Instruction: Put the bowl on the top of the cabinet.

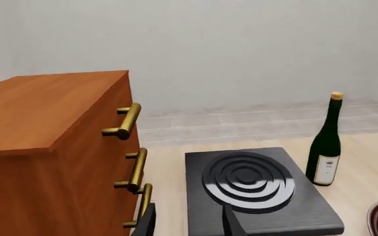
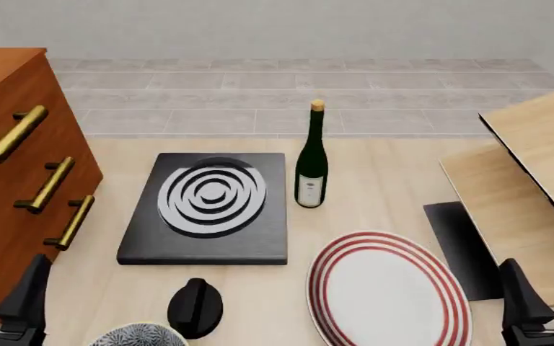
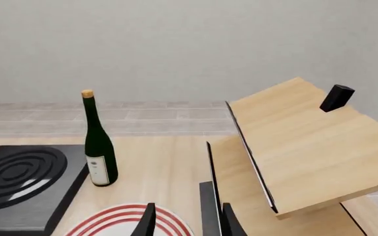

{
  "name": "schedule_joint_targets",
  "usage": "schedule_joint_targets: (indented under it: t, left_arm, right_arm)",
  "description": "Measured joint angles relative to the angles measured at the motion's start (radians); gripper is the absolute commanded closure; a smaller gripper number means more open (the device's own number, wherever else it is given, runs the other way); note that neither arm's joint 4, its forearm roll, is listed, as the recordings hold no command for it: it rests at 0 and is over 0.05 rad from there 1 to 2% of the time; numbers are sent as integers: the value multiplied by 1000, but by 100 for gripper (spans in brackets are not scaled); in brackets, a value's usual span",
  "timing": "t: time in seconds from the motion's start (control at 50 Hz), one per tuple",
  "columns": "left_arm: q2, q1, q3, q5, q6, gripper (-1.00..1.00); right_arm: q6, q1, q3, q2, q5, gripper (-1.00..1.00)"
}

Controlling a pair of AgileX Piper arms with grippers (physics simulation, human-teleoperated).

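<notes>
At the near edge of the table [image 2: 392,166] we find the bowl [image 2: 139,335], only its patterned rim showing in the front view; we cannot see inside it. It sits near the left gripper [image 2: 3,306], untouched. Just beyond it lies a black knob [image 2: 196,307]. To the right rests the red-ringed plate [image 2: 388,292], nothing on it. The left gripper's jaws stand apart, gripping nothing. The right gripper [image 2: 547,303] sits at the near right, its jaws also parted and holding nothing.

Farther back we note the black burner slab [image 2: 210,209] with concentric rings, and beside it on the right an upright dark wine bottle [image 2: 311,162], corked. The cabinet [image 2: 8,180] stands at the left edge, its top [image 1: 38,105] bare. Pale wood boards [image 2: 532,180] occupy the right side.
</notes>
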Motion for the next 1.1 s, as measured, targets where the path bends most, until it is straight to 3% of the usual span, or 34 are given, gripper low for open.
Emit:
schedule_joint_targets:
  t: [0.26, 0.48, 0.74, 1.1]
  left_arm:
    - [43, -66, -146, 95, 24, -100]
    - [152, -163, -284, 192, -3, -100]
    - [227, -219, -363, 296, -19, -100]
    - [356, -215, -415, 447, -7, -100]
  right_arm:
    - [4, -2, 3, 11, -13, -100]
    - [5, -1, 6, 16, -18, -100]
    - [6, -2, 7, 25, -25, -100]
    - [7, -3, 7, 27, -25, -100]
